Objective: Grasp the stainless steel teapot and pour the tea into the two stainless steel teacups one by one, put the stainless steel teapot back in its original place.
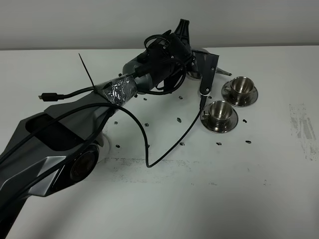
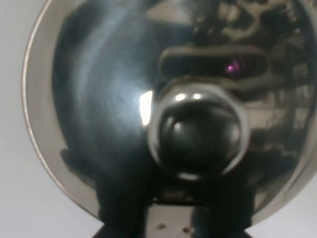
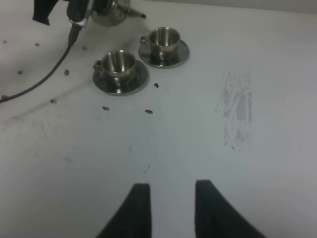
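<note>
R claw is nearest, high over the white bench. Its two dark fingers are spread apart w/ nothing between them. Beyond it stand two small steel teacups on round saucers, side by side, w/ the saucers almost touching: near cup, far cup. A black cable trails across the bench just beside the near cup. Farthest back is the stainless steel teapot, held up off the bench, its thin spout on the cups' side. L arm reaches over it. L claw sits right at the knobbed lid, holding the teapot.
</note>
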Motion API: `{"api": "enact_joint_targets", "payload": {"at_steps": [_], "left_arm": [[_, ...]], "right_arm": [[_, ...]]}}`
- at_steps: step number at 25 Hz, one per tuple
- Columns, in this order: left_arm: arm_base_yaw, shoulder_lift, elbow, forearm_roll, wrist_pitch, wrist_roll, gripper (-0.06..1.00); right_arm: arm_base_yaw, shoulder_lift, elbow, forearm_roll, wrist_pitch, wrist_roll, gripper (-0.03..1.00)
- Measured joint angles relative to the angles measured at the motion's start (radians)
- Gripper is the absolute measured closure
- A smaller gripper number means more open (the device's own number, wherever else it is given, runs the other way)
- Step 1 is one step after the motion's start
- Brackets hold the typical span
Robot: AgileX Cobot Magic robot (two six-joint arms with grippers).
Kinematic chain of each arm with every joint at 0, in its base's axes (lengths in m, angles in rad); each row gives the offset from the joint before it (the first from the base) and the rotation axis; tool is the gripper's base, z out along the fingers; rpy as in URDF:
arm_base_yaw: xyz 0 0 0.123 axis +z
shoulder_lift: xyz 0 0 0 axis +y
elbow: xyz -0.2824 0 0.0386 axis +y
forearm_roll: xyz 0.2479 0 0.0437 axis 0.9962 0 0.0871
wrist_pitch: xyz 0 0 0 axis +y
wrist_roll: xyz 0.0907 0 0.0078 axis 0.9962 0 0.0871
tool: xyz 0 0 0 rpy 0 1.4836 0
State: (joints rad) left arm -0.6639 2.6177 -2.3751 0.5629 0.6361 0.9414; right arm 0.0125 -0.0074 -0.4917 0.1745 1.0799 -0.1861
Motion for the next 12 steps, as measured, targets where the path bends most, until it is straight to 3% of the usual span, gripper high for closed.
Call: {"api": "enact_joint_targets", "payload": {"at_steps": [7,12], "left_arm": [[-0.017,0.0,-0.002,0.007,-0.011,-0.001,0.77],[-0.023,0.0,-0.002,0.07,-0.019,-0.059,0.77]], "right_arm": [[0.0,0.0,0.0,0.0,0.0,0.0,0.73],[0.0,0.0,0.0,0.0,0.0,0.0,0.73]]}}
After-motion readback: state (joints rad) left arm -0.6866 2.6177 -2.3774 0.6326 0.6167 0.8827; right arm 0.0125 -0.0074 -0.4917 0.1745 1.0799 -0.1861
